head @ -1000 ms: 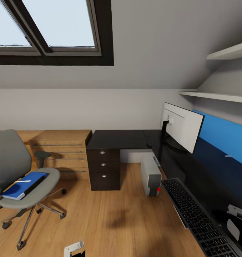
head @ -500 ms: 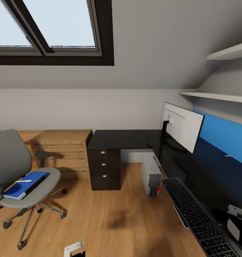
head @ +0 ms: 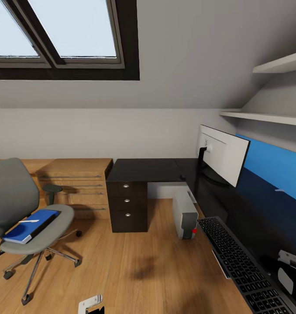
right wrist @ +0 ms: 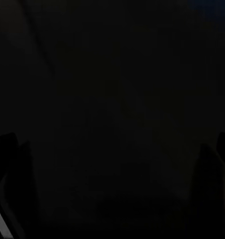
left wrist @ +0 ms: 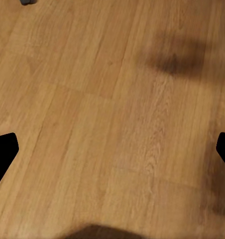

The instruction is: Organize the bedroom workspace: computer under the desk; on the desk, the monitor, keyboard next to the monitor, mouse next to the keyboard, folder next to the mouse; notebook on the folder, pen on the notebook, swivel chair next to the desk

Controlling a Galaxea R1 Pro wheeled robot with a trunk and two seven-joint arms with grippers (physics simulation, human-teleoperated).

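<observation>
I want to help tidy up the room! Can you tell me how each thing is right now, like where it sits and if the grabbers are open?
folder: lying on the chair seat.
swivel chair: standing apart from the desk.
keyboard: flat on the desk.
monitor: upright on the desk.
computer: upright on the floor at the desk's edge.
desk drawers: shut.
left gripper: open, empty.
right gripper: open.

You see a glossy black desk [head: 143,170], a white-backed monitor [head: 222,159], a light grey computer [head: 184,213], a dark grey keyboard [head: 242,266] — and a bright blue folder [head: 28,226] on the grey swivel chair [head: 17,205].
</observation>
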